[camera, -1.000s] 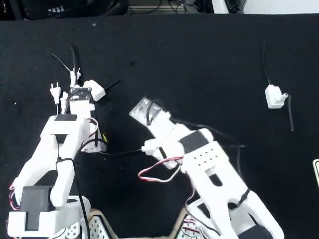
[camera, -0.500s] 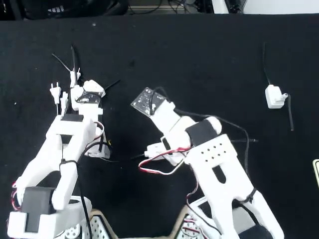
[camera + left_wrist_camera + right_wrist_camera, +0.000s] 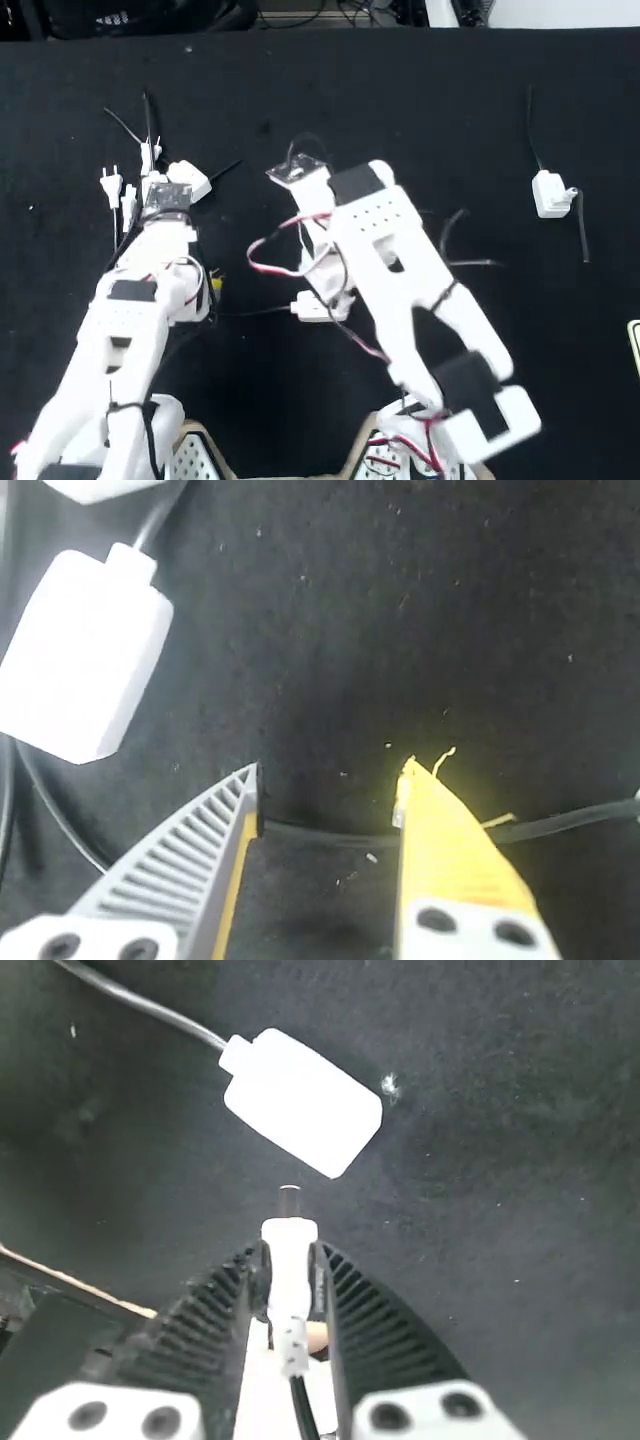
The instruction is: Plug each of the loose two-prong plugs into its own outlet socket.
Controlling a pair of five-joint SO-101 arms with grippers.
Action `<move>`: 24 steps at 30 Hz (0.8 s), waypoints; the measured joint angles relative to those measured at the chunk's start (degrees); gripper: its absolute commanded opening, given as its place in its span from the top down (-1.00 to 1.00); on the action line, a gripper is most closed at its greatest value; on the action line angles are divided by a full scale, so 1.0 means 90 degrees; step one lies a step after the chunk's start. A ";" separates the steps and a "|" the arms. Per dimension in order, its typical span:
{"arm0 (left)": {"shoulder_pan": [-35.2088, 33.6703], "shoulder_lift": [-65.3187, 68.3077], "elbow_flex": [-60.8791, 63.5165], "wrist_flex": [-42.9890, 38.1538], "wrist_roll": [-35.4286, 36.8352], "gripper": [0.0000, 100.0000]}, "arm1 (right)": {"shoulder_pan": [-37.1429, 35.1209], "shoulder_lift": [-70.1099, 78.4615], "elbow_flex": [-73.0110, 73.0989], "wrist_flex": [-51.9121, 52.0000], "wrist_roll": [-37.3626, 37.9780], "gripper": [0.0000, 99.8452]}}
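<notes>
Underneath, a black cloth [image 3: 420, 90] lies flat; left gripper [image 3: 328, 775] gapes, right gripper [image 3: 288, 1252] clamps a white plug [image 3: 289, 1272].

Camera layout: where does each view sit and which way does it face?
High view: fixed above, looking down over the black table; both arms show, with left end effector and right end effector.
Left wrist view: on the left wrist, facing the table; its open end effector shows, a socket block beyond.
Right wrist view: on the right wrist, facing the table; its end effector grips a plug, another socket block ahead.
Shared: high and left wrist views both show that first socket block.
</notes>
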 measured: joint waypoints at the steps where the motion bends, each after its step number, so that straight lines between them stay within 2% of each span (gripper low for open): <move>1: 0.0000 -0.0147 0.0068 -0.0029 0.0137 0.55 | 0.0000 0.0107 -0.0088 0.0039 -0.0068 0.98; 9: 0.0088 -0.1055 0.0606 -0.0117 0.0664 0.55 | 0.0000 0.0352 -0.0195 0.0078 -0.0410 0.98; 18: 0.0469 -0.1397 0.0752 -0.0117 0.0713 0.55 | 0.0039 0.0391 -0.0195 0.0078 -0.0420 0.98; 24: 0.0479 -0.1397 0.0752 -0.0117 0.0713 0.55 | 0.0029 0.1094 -0.0254 0.0078 -0.0586 0.98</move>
